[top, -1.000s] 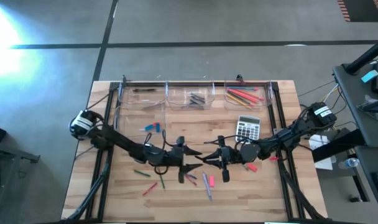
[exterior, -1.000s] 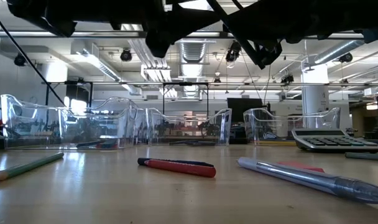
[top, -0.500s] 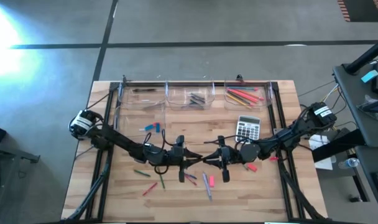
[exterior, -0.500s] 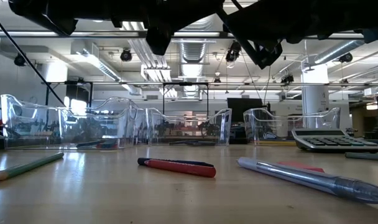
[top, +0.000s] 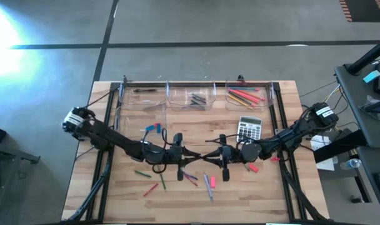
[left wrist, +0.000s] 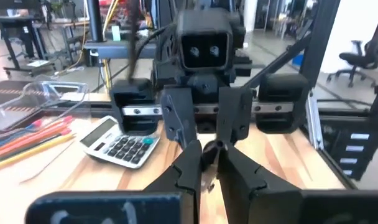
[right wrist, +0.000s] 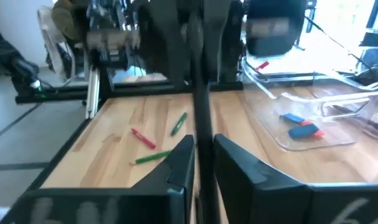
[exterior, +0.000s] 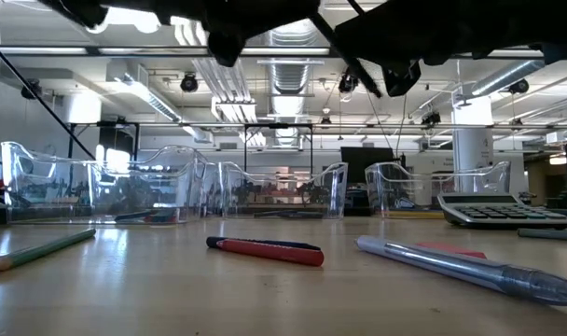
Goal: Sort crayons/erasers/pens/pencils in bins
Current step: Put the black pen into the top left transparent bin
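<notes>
Evidently, with the left gripper nearly closed, its hold undiscernible, tip-to-tip with the parted right gripper near loose pencils well apart from the bins, both could be jammed together by any advance.

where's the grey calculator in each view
High view: the grey calculator with buttons lies right of centre on the wooden table, just in front of the clear plastic bin holding pencils.
Low view: far right, flat on the table.
Left wrist view: left of centre, beside the other arm.
Right wrist view: not in it.
Shared landmark: the pencil bin beside it, also visible in the low and left wrist views.
</notes>
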### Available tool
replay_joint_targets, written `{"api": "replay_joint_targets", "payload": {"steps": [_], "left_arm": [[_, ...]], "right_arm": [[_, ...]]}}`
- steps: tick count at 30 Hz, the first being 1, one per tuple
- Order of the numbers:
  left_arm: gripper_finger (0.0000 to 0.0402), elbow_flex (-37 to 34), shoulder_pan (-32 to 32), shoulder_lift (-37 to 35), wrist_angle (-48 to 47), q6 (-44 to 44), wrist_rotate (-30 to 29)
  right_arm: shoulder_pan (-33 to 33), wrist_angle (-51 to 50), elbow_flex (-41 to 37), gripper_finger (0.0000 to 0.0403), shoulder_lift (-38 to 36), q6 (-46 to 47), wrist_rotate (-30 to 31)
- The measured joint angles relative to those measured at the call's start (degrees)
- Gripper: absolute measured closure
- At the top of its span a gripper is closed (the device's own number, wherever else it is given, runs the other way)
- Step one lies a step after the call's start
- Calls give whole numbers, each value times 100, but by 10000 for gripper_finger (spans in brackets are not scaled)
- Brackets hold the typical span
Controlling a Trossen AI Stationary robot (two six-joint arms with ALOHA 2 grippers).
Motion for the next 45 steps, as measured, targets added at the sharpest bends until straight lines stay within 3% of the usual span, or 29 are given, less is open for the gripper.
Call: {"api": "replay_joint_targets", "payload": {"steps": [7, 10, 14, 19, 25, 27, 32, 35, 40, 45], "left_arm": [[382, -40, 0, -609, -667, 7, -27], [382, -42, 7, -970, -1264, 171, -338], [382, 21, 65, -1629, -2715, 452, -1156], [382, 45, 553, -2682, -4544, 458, -1608], [382, 48, 1967, -3669, -5916, 640, -1551], [382, 52, 2657, -3848, -6126, 851, -1201], [382, 52, 4612, -3846, -6423, 1296, 329], [382, 52, 5423, -3624, -6501, 1544, 549], [375, 52, 6094, -3171, -6461, 1708, 556], [372, 52, 6176, -2699, -6430, 1818, 524]], "right_arm": [[8, -36, -3, 269, 0, -52, -62], [12, -47, -4, 221, 1, -61, -110], [12, -38, -4, 166, 2, -70, -106], [12, -13, -4, 128, 2, -24, -100], [0, -2, -3, 115, 2, -345, -83], [-17, 1, -4, 116, 2, -485, -84], [-132, 16, -4, 125, 2, -634, -47], [-230, -12, -4, 132, 2, -294, 200], [-415, -25, -2, 140, 2, -38, 259], [-594, -26, -2, 141, 2, -266, 258]]}}
